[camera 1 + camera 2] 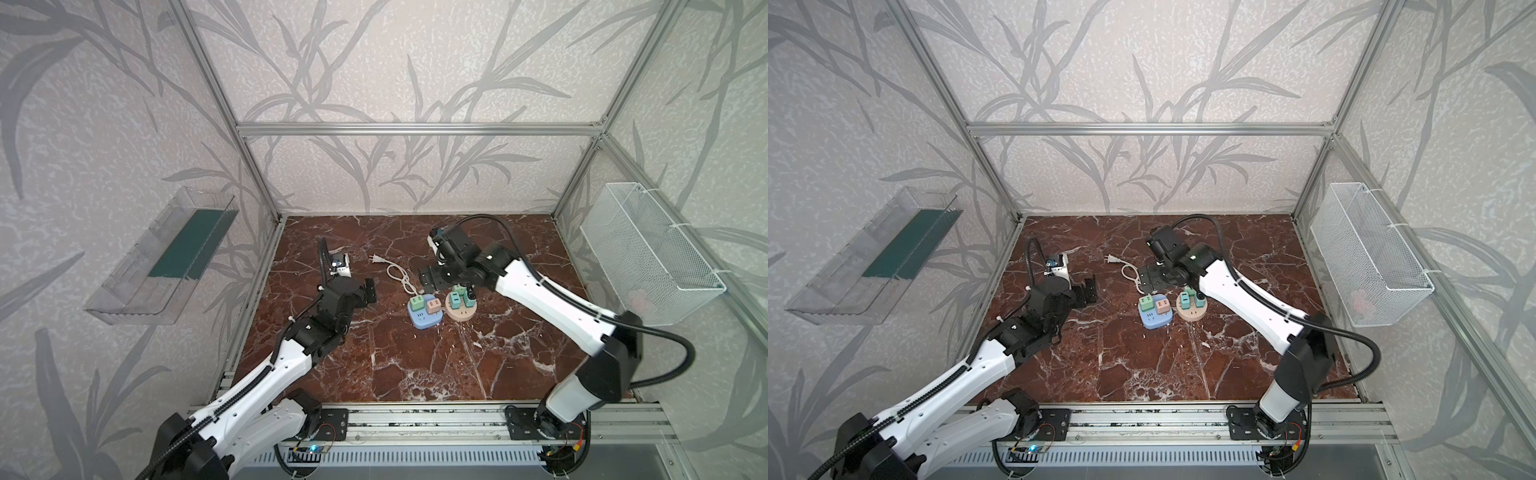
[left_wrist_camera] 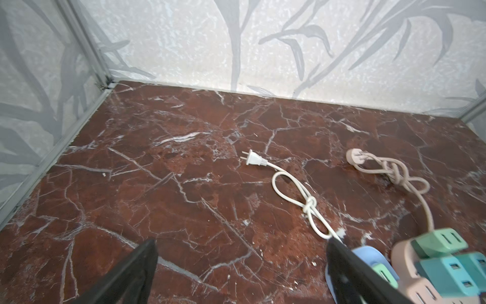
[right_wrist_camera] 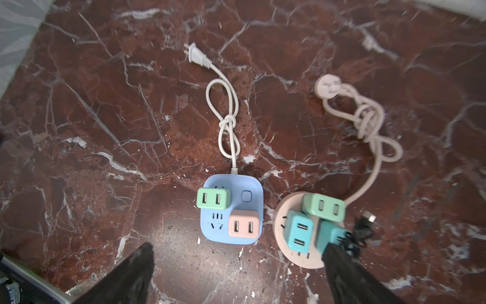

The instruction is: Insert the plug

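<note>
Nearest you runs the aluminium rail (image 1: 415, 419) with both arm bases on it. Beyond it, near the middle of the marble table (image 1: 415, 365), sit a blue square strip (image 3: 259, 200) and, just to its right, a round pink strip (image 3: 302, 259). Your right gripper (image 3: 238, 247) hovers over them with its jaws spread wide and nothing between them. Both fingers are still well above the dark teal adapter (image 3: 330, 233), the one trailing a black cable (image 3: 363, 231), on the far-right part of the round pink strip. I take that adapter for the plug in the task, but I cannot tell whether its pins are fully home. Your left gripper (image 2: 242, 244), left of the strips, is equally wide and empty.

Expect the adapter to be light, rigid and smooth-sided, so it could slip or rock under a skewed pinch. Grip it across its two broad flat faces, low on the body and clear of the cable, then press straight down. The strip looks light too and may skate on the polished marble, so brace it with the left gripper. The white two-pin plug (image 3: 196, 54) lies loose, far and left of the blue square strip.
</note>
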You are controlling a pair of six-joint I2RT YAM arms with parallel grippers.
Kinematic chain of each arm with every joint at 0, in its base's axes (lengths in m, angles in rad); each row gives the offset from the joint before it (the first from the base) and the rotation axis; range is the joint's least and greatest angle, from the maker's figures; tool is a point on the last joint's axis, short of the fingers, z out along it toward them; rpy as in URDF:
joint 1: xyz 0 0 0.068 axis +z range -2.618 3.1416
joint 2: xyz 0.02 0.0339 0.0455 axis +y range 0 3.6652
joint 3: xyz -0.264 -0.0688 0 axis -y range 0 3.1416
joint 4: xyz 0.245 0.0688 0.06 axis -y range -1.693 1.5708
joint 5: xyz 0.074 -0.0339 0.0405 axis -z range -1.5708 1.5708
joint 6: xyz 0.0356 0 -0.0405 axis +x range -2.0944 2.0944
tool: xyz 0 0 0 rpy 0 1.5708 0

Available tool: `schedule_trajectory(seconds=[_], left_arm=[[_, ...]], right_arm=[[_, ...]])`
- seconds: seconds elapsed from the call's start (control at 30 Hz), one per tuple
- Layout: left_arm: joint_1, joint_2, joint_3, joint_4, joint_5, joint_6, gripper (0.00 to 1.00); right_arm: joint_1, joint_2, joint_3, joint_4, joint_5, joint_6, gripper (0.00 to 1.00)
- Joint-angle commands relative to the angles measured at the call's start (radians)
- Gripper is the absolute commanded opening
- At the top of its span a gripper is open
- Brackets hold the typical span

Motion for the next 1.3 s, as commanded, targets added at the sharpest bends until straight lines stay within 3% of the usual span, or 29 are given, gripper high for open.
schedule_trajectory(seconds=[0.0,0.17,0.27,0.43,0.57,0.6,0.7,0.77,0.83,0.93,1.13,1.27], left_arm=[[0.002,0.012,-0.095,0.401,-0.205,0.204,0.99],[0.044,0.089,-0.116,0.621,-0.421,0.543,0.99],[0.129,0.157,-0.148,0.726,-0.466,0.567,0.99],[0.251,0.365,-0.268,0.991,-0.351,0.544,0.99],[0.326,0.571,-0.323,1.240,-0.309,0.439,0.99],[0.341,0.612,-0.338,1.309,-0.247,0.438,0.99],[0.356,0.630,-0.323,1.262,-0.186,0.423,0.99],[0.378,0.608,-0.328,1.224,-0.126,0.396,0.99],[0.380,0.626,-0.344,1.282,-0.099,0.412,0.99],[0.397,0.673,-0.418,1.402,0.071,0.419,0.99],[0.409,0.705,-0.384,1.403,0.034,0.406,0.99],[0.408,0.704,-0.384,1.403,0.034,0.406,0.99]], right_arm=[[-0.028,-0.127,-0.104,0.134,0.157,-0.071,0.99],[-0.079,-0.201,-0.225,0.104,0.184,-0.061,0.99],[-0.081,-0.208,-0.290,0.123,0.197,-0.059,0.99],[-0.080,-0.282,-0.449,0.303,0.224,-0.047,0.99],[-0.080,-0.403,-0.642,0.556,0.220,-0.129,0.99],[-0.080,-0.433,-0.690,0.624,0.218,-0.148,0.99],[-0.079,-0.486,-0.779,0.752,0.214,-0.209,0.99],[-0.080,-0.480,-0.777,0.740,0.234,-0.211,0.99],[-0.081,-0.456,-0.745,0.686,0.247,-0.217,0.99],[-0.080,-0.432,-0.724,0.661,0.299,-0.247,0.99],[-0.116,-0.430,-0.833,0.960,0.551,-0.480,0.99],[-0.259,-0.308,-0.905,1.221,0.526,-0.555,0.99]])
